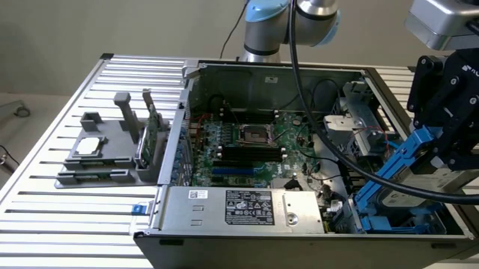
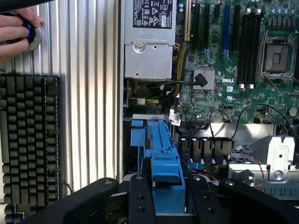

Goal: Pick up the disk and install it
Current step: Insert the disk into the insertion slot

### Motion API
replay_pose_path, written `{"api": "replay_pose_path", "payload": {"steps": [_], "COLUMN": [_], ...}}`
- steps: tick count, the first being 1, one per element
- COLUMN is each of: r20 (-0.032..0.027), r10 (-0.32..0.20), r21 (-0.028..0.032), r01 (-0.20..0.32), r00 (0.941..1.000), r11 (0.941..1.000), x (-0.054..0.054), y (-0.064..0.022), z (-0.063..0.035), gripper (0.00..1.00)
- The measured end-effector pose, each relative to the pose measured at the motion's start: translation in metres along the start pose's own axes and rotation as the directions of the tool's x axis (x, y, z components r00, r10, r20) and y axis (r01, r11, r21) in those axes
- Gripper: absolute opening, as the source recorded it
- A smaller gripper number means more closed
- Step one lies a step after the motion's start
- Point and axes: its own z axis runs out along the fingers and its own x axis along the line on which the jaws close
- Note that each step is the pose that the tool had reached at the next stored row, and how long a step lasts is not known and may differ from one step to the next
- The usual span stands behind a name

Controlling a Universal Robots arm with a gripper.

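Blue plastic frames the disk (image 1: 396, 168), a silver-grey metal drive. The carrier is probably the softer part and the metal body looks dense and stiff. I judge it fairly heavy for its size, rigid, smooth-sided and sensitive to knocks, so the carrier's rails are the sensible place to hold it rather than the label face. The gripper (image 2: 167, 196) does just that. In the wrist view its black fingers (image 2: 141, 200) pinch the carrier's end from both sides, with nothing slack between them. The disk hangs tilted, its lower end dipping into the open computer case (image 1: 299, 246) at the corner toward the exterior view's right.

The ribbed aluminium tabletop (image 1: 75, 213) carries everything. Toward the exterior view's left sits a grey fixture (image 1: 105, 162) holding a small square chip (image 1: 88, 147) and an upright green card (image 1: 153, 131), well apart from the disk. Next comes the case, with its motherboard (image 1: 247, 140) in the middle and the power supply (image 1: 247, 207) along the near wall. Beyond that, under the disk, is a bay with more blue plastic (image 1: 404, 224), crowded by cables and metal brackets. Room there looks tight, and a snag on wiring seems the main risk.

The wrist view also shows a black keyboard (image 2: 28, 140) on the tabletop beside the case, and a person's hand (image 2: 14, 28) resting on a round knob.
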Motion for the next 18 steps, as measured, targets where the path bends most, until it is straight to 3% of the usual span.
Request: {"api": "replay_pose_path", "payload": {"steps": [18], "r20": [0.0013], "r10": [0.023], "r21": [-0.0055], "r01": [-0.023], "r00": [0.9997], "r11": [0.9997], "x": [-0.0012], "y": [-0.0024], "z": [0.0062], "gripper": [0.33]}}
